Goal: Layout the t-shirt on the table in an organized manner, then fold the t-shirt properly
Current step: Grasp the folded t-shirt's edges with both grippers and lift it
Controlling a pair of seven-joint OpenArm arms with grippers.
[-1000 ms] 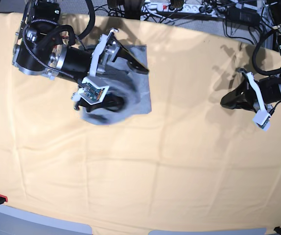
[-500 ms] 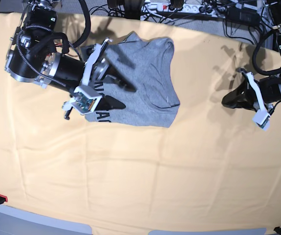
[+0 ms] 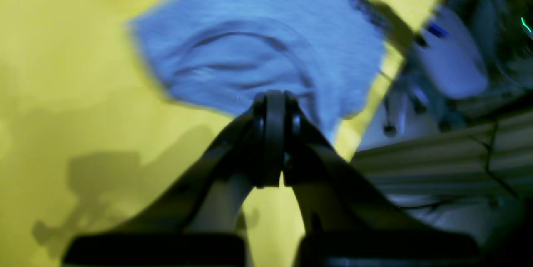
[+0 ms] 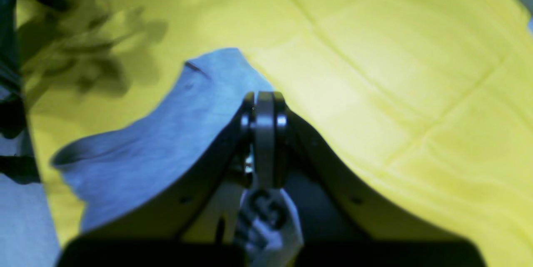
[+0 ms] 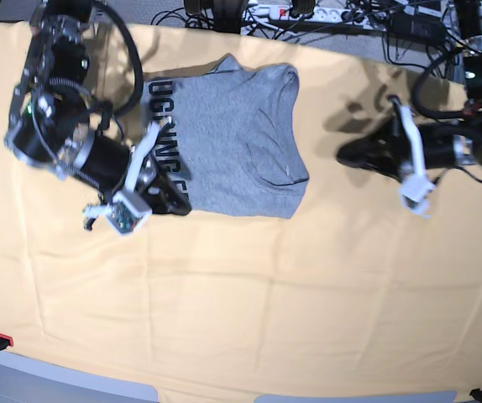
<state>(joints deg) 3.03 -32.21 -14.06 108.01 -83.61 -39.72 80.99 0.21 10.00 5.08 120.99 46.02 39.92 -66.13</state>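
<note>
We see the t-shirt (image 5: 228, 138) lying partly doubled over near the far edge of the desk (image 5: 249, 294). Our right claw (image 5: 178, 201) is closed above its near left corner, holding no fabric. Our left claw (image 5: 350, 154) is closed and empty, beside the shirt. Pulling one-handed could bunch the cloth or slip a thin pinch.
</note>
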